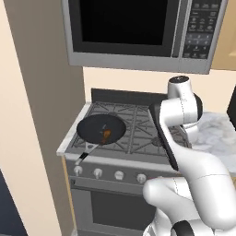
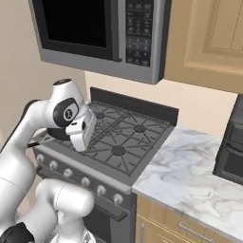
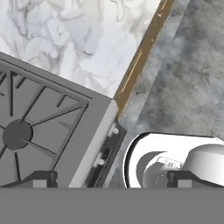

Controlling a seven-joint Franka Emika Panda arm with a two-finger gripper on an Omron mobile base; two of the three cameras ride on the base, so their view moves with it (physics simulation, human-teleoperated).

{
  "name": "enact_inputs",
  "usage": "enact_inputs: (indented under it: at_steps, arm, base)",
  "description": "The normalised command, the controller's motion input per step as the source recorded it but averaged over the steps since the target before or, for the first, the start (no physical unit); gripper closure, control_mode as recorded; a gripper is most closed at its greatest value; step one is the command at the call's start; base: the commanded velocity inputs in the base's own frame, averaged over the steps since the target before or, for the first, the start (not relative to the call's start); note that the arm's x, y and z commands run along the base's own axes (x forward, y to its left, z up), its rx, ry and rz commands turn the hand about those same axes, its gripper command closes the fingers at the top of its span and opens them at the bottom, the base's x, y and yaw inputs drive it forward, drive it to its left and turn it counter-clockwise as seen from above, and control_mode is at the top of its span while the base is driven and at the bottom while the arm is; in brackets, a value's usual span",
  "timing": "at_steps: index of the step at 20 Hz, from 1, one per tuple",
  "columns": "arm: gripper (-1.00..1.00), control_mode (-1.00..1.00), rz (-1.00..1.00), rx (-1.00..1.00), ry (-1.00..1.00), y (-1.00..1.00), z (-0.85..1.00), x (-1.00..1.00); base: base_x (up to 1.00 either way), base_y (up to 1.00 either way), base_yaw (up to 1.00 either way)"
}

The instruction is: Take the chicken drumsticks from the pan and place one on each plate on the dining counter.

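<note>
The black pan (image 1: 101,128) sits on the stove (image 1: 133,131), at about nine o'clock from the white arm. One orange drumstick (image 1: 106,135) lies in the pan's front part. At three o'clock of the stove is the marble counter (image 2: 190,173). In the hand view the gripper (image 3: 113,178) points down, its tips spread wide, holding nothing.
</note>
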Motion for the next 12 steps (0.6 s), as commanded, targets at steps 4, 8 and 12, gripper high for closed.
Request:
enact_inputs:
  at_steps: [4,8,12]
  arm:
    - [-1.00,1.00,0.00,0.00,0.00,0.00,0.00,0.00]
    - [-1.00,1.00,0.00,0.00,0.00,0.00,0.00,0.00]
    - [-1.00,1.00,0.00,0.00,0.00,0.00,0.00,0.00]
  base:
    - [0.43,0.11,-0.10]
    - [0.43,0.28,-0.11]
    - [0.46,0.42,-0.12]
